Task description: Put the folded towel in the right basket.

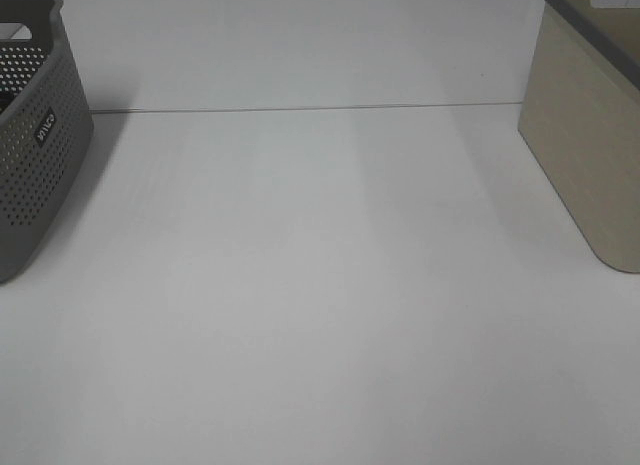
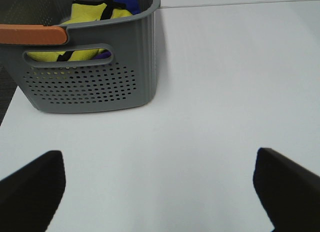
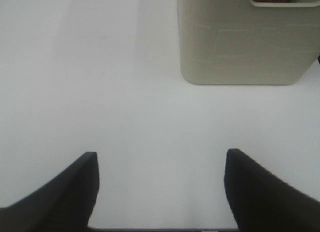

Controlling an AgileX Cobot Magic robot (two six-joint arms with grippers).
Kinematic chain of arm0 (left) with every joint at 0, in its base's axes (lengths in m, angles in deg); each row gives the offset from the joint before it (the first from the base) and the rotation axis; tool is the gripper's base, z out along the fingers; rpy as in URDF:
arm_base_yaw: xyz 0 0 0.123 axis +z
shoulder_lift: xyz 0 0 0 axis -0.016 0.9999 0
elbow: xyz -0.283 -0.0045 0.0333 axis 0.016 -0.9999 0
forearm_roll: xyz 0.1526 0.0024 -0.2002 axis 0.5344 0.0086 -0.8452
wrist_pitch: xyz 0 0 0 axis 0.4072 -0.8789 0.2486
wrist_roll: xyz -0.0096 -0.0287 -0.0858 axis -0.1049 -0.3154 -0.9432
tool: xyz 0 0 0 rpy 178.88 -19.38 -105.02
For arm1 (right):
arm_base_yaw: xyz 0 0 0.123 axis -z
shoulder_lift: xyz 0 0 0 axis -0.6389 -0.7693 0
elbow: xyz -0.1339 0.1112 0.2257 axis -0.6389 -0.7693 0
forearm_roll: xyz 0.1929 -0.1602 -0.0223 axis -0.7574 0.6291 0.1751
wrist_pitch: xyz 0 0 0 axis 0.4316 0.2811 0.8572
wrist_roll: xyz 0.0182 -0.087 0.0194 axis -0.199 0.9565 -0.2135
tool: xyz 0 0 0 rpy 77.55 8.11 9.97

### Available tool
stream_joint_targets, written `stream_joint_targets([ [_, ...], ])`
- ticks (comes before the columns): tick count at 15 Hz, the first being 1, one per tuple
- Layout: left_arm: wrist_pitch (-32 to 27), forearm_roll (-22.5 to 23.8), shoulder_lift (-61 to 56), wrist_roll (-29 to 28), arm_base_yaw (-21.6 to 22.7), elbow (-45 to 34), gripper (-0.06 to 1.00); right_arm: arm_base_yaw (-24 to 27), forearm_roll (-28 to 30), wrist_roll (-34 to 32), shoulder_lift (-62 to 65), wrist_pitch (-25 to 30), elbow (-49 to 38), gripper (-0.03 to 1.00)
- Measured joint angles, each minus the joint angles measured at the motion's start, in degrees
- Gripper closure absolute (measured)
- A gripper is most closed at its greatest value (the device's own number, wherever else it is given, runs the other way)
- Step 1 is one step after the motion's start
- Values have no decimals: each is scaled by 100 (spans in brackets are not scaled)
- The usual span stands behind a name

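Observation:
The right basket [image 1: 590,155] is beige and stands at the table's right edge; it also shows in the right wrist view [image 3: 235,47]. A yellow cloth with black trim [image 2: 90,15] and a blue cloth [image 2: 131,2] lie bunched in the grey perforated left basket [image 2: 100,87]. I cannot tell which of them is the towel. No folded towel shows on the table. My left gripper [image 2: 160,192] is open and empty, low over the table in front of the grey basket. My right gripper [image 3: 162,192] is open and empty, facing the beige basket. Neither gripper shows in the exterior view.
The grey basket [image 1: 30,155] stands at the table's left edge and has an orange strip [image 2: 32,34] on its rim. The white table [image 1: 320,285] lies between the two baskets. A seam runs across its far side.

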Motion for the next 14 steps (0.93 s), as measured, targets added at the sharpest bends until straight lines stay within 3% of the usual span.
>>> stream_joint_targets([
  [14,0,0,0,0,0,0,-3,0,57,40,292,-17,-17,30],
])
